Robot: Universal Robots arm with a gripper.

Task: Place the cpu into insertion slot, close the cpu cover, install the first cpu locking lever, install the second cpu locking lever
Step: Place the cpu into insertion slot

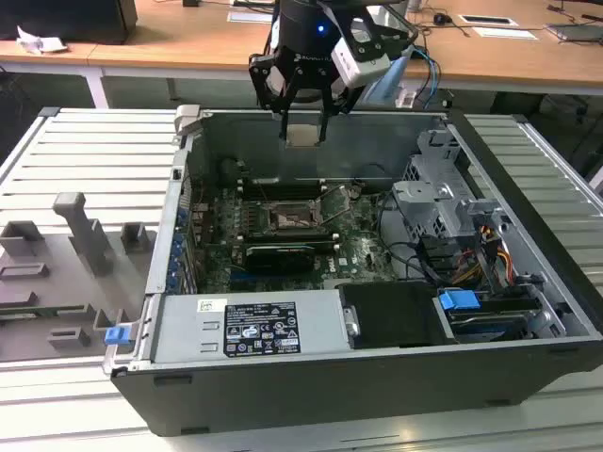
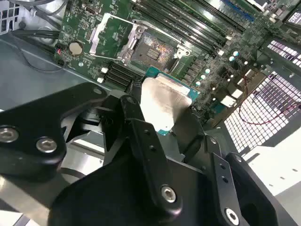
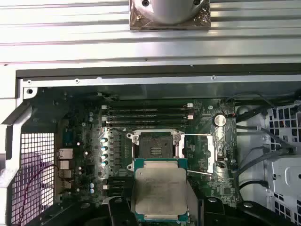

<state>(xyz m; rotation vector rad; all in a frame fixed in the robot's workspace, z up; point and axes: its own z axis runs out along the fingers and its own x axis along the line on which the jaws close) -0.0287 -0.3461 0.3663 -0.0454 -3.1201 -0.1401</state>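
One cpu (image 3: 160,190) is gripped by its edges in the gripper (image 1: 303,134), held level, presumably to match the insertion slot (image 3: 155,149) below and just ahead; the cpu cover (image 2: 95,38) stands open, clearing it.

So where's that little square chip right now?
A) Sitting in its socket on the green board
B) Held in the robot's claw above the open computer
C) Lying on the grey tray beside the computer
B: the chip is gripped in the claw, up above the open computer case, and the socket below it is bare.
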